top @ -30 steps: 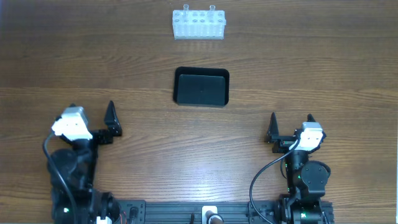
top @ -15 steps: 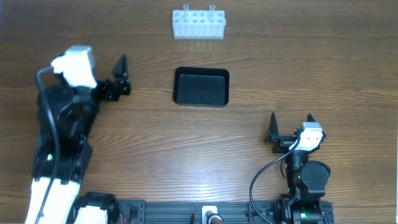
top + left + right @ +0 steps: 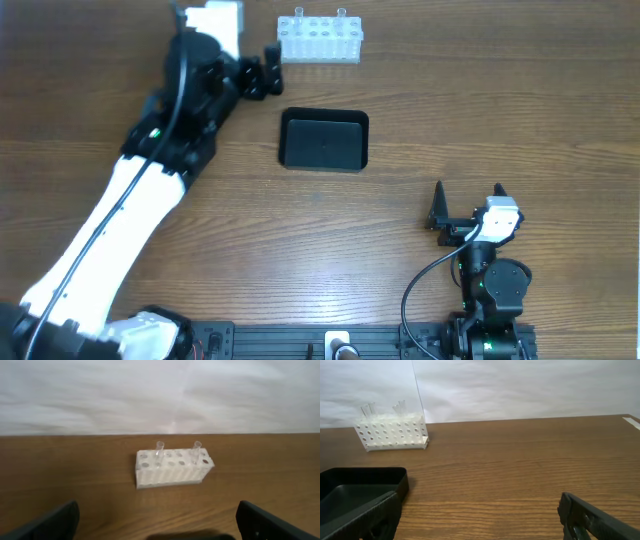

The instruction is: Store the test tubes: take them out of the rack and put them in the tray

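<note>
Your left hand (image 3: 262, 72) is spread wide, high above the bench, still short of the rack (image 3: 320, 40), fingers facing it, prob lined up for a grab. 2 test tubes (image 3: 159, 448) stand upright in the rack's far row, ahead of that hand, no contact. Tray (image 3: 324, 140) sits near the rack on the bench, so the carry's short. Right hand (image 3: 467, 200) is spread too, well apart from it all.

The bench (image 3: 500, 100) is warm brown with streaky wood grain, the rack (image 3: 320, 42) milky white and dotted with rows of round holes, the test tubes (image 3: 159, 446) clear, the tray (image 3: 324, 140) plain black, the left arm (image 3: 130, 220) white with black joints, and the left pincer (image 3: 268, 68) and right pincer (image 3: 468, 195) black.
</note>
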You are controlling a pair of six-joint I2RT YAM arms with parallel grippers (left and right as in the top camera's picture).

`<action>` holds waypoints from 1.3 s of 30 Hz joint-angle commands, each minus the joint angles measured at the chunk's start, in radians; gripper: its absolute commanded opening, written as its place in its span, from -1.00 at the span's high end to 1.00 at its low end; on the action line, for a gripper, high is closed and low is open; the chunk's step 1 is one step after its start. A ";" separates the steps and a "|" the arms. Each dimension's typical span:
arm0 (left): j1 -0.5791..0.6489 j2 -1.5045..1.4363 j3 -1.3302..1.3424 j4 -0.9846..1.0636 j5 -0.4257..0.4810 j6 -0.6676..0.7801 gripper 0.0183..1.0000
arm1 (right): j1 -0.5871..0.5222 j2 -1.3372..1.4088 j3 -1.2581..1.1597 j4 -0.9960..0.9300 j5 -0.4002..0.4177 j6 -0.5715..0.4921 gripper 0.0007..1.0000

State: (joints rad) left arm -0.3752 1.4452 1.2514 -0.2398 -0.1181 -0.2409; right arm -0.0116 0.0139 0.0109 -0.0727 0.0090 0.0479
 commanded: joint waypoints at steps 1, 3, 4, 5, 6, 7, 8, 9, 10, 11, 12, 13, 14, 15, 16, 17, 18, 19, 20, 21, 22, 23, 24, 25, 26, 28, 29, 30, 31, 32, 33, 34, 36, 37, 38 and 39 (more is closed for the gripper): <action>-0.017 0.137 0.134 -0.045 -0.091 -0.082 -1.00 | -0.006 -0.009 -0.005 -0.004 -0.008 -0.005 -0.98; -0.020 0.206 0.192 -0.065 -0.089 -0.082 -1.00 | -0.006 -0.009 -0.005 -0.004 -0.008 -0.005 -0.99; -0.020 0.235 0.217 -0.069 -0.089 -0.082 -1.00 | -0.006 -0.009 -0.005 -0.004 -0.008 -0.005 -0.98; -0.020 0.269 0.244 -0.070 -0.089 -0.082 -1.00 | -0.006 -0.009 -0.005 -0.004 -0.008 -0.005 -0.98; -0.021 0.298 0.268 -0.071 -0.089 -0.082 -0.99 | -0.006 -0.009 -0.005 -0.004 -0.008 -0.005 -0.98; -0.021 0.332 0.296 -0.072 -0.088 -0.082 -1.00 | -0.006 -0.009 -0.005 -0.004 -0.008 -0.005 -0.98; -0.021 0.361 0.320 -0.072 -0.088 -0.082 -1.00 | -0.006 -0.009 -0.005 -0.004 -0.008 -0.005 -0.98; -0.021 0.388 0.345 -0.072 -0.085 -0.082 -1.00 | -0.006 -0.009 -0.005 -0.004 -0.008 -0.005 -0.99; -0.020 0.417 0.369 -0.071 -0.077 -0.081 -1.00 | -0.006 -0.009 -0.005 -0.004 -0.008 -0.005 -0.99; -0.020 0.450 0.398 -0.072 -0.070 -0.081 -1.00 | -0.006 -0.009 -0.005 -0.004 -0.008 -0.005 -0.99; -0.020 0.476 0.422 -0.072 -0.062 -0.081 -1.00 | -0.006 -0.009 -0.005 -0.004 -0.008 -0.005 -0.99; -0.020 0.510 0.452 -0.072 -0.051 -0.080 -1.00 | -0.006 -0.009 -0.005 -0.004 -0.008 -0.005 -0.98; -0.020 0.542 0.482 -0.072 -0.042 -0.076 -1.00 | -0.006 -0.009 -0.005 -0.004 -0.008 -0.005 -0.99; -0.020 0.574 0.510 -0.072 -0.027 -0.066 -1.00 | -0.006 -0.009 -0.005 -0.004 -0.008 -0.005 -0.99; -0.020 0.597 0.533 -0.072 -0.016 -0.049 -0.99 | -0.006 -0.009 -0.005 -0.004 -0.008 -0.005 -0.99; -0.021 0.623 0.558 -0.072 -0.005 -0.035 -1.00 | -0.006 -0.009 -0.005 -0.004 -0.008 -0.005 -0.99; -0.020 0.650 0.582 -0.072 0.008 -0.023 -1.00 | -0.006 -0.009 -0.005 -0.004 -0.008 -0.005 -0.98; -0.021 0.679 0.613 -0.076 0.014 -0.018 -0.99 | -0.006 -0.009 -0.005 -0.004 -0.008 -0.005 -0.99; -0.020 0.702 0.637 -0.080 0.017 -0.017 -0.99 | -0.006 -0.009 -0.005 -0.004 -0.008 -0.005 -0.98; -0.020 0.724 0.660 -0.087 0.017 -0.017 -1.00 | -0.006 -0.009 -0.005 -0.004 -0.008 -0.005 -0.98; -0.020 0.747 0.687 -0.096 0.017 -0.017 -1.00 | -0.006 -0.009 -0.005 -0.004 -0.008 -0.005 -0.98; -0.020 0.766 0.709 -0.102 0.017 -0.017 -1.00 | -0.006 -0.009 -0.005 -0.004 -0.008 -0.005 -0.98; -0.020 0.781 0.724 -0.105 0.017 -0.011 -1.00 | -0.006 -0.009 -0.005 -0.004 -0.008 -0.005 -0.98; -0.021 0.795 0.738 -0.110 0.017 0.000 -0.99 | -0.006 -0.009 -0.005 -0.004 -0.008 -0.005 -0.98; -0.020 0.809 0.752 -0.115 0.017 0.009 -0.99 | -0.006 -0.009 -0.005 -0.004 -0.008 -0.005 -0.99; -0.020 0.833 0.777 -0.128 0.016 0.040 -1.00 | -0.006 -0.009 -0.005 -0.004 -0.008 -0.005 -0.99; -0.020 0.844 0.783 -0.129 0.016 0.057 -0.99 | -0.006 -0.009 -0.005 -0.004 -0.008 -0.005 -0.98; -0.019 0.850 0.785 -0.129 0.016 0.069 -1.00 | -0.006 -0.009 -0.005 -0.004 -0.008 -0.005 -0.99; -0.018 0.856 0.785 -0.129 0.016 0.080 -0.99 | -0.006 -0.009 -0.005 -0.004 -0.008 -0.005 -0.98; -0.015 0.860 0.785 -0.129 0.015 0.081 -1.00 | -0.006 -0.009 -0.005 -0.004 -0.008 -0.005 -0.98; -0.012 0.864 0.785 -0.129 0.016 0.080 -1.00 | -0.006 -0.009 -0.005 -0.004 -0.008 -0.005 -0.98; -0.008 0.871 0.785 -0.129 0.016 0.080 -1.00 | -0.006 -0.009 -0.005 -0.004 -0.008 -0.005 -0.99; -0.001 0.882 0.785 -0.129 0.016 0.078 -1.00 | -0.006 -0.009 -0.005 -0.004 -0.008 -0.005 -0.99; 0.002 0.890 0.785 -0.129 0.016 0.077 -0.99 | -0.006 -0.009 -0.005 -0.004 -0.008 -0.005 -0.99; 0.005 0.893 0.785 -0.129 0.016 0.077 -0.99 | -0.006 -0.009 -0.005 -0.004 -0.008 -0.005 -0.99; 0.005 0.897 0.785 -0.129 0.016 0.077 -1.00 | -0.006 -0.009 -0.005 -0.004 -0.008 -0.005 -0.99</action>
State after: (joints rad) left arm -0.3847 2.3081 2.0098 -0.3672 -0.1085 -0.1829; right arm -0.0116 0.0139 0.0109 -0.0731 0.0086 0.0479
